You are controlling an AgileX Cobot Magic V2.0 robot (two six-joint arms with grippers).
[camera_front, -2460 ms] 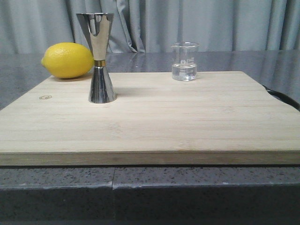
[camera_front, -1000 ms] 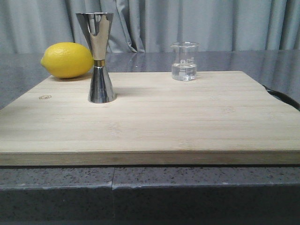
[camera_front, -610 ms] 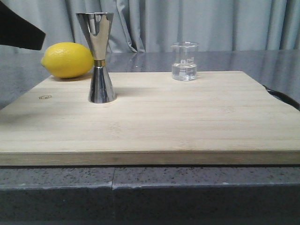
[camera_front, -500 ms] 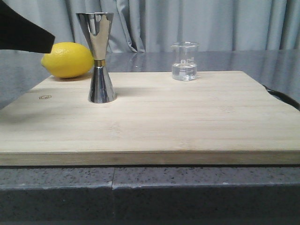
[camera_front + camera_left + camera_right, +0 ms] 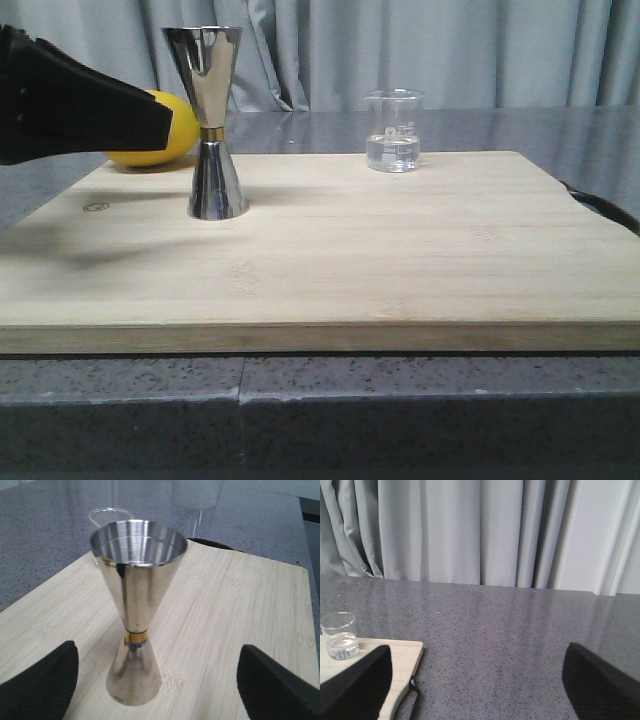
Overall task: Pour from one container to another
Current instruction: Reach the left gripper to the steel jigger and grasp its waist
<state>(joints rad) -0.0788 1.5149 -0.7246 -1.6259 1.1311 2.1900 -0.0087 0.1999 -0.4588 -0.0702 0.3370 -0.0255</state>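
Observation:
The small clear glass beaker (image 5: 393,130) stands at the back of the wooden board (image 5: 400,270), with some clear liquid in its bottom. A tall shiny steel jigger (image 5: 210,120) stands upright on the board's left half. My left gripper (image 5: 150,120) reaches in from the left, level with the jigger's upper cone and just short of it. In the left wrist view the jigger (image 5: 135,605) stands ahead of the wide open left gripper (image 5: 157,690), and the beaker's rim (image 5: 107,515) shows behind it. My right gripper (image 5: 477,690) is open over the counter, empty, with the beaker (image 5: 340,636) far off to one side.
A yellow lemon (image 5: 185,130) lies at the board's back left, mostly hidden behind my left gripper. The board rests on a dark speckled stone counter (image 5: 320,410). A black strap (image 5: 600,205) lies at the board's right edge. Grey curtains hang behind.
My left gripper has come into the front view from the left and moved right toward the jigger, covering most of the lemon. Jigger and beaker have not moved.

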